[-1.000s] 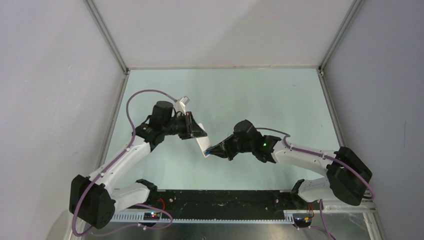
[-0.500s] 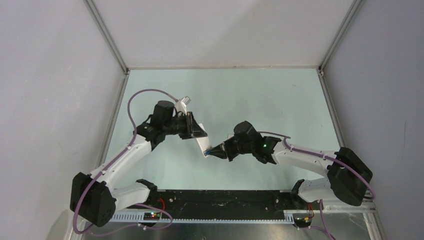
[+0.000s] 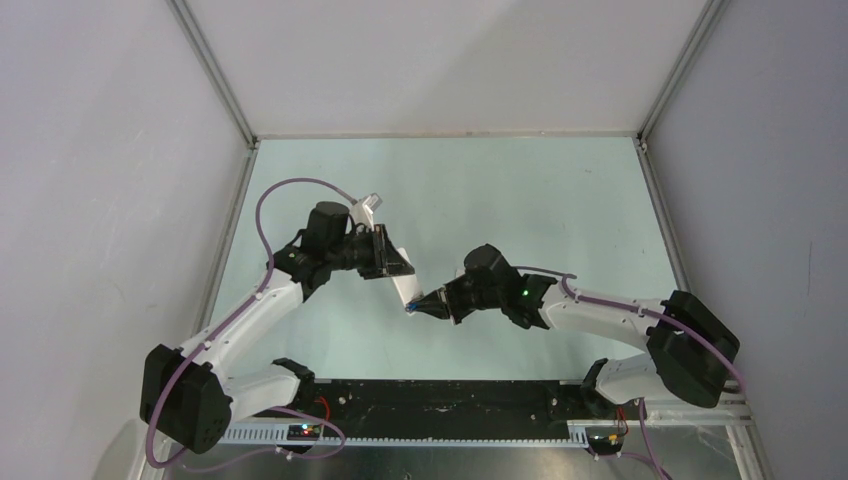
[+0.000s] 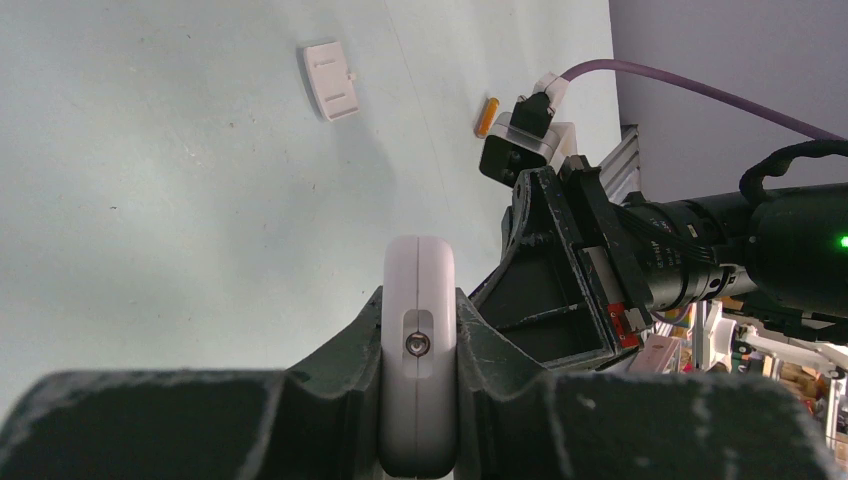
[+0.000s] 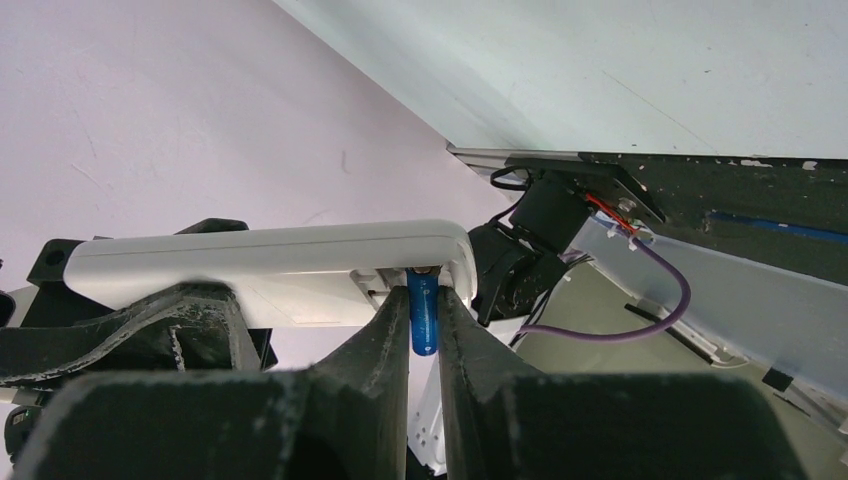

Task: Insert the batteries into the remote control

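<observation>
The left hand (image 4: 418, 345) is clamped on the remote control (image 4: 418, 290), its two dark fingers pressed against the handset's broad faces. It holds the white handset raised off the pale green surface (image 3: 520, 200), near the middle of the workspace. The right hand (image 5: 424, 335) is closed on the blue battery (image 5: 423, 312), pinching the slim cylinder between its fingertips so that the battery stands up out of the grip. In the right wrist view the battery's upper end meets the remote at an open recess near one end of the handset; whether it sits inside the recess cannot be told. From above, the two hands meet nearly tip to tip, the right one pointing at the end of the remote that sticks out of the left hand. The orange battery (image 4: 486, 116) lies on the surface, well apart from the remote. A small white plate (image 4: 333, 81), rectangular with a little tab on one edge, lies flat on the surface too, apart from the orange battery.
</observation>
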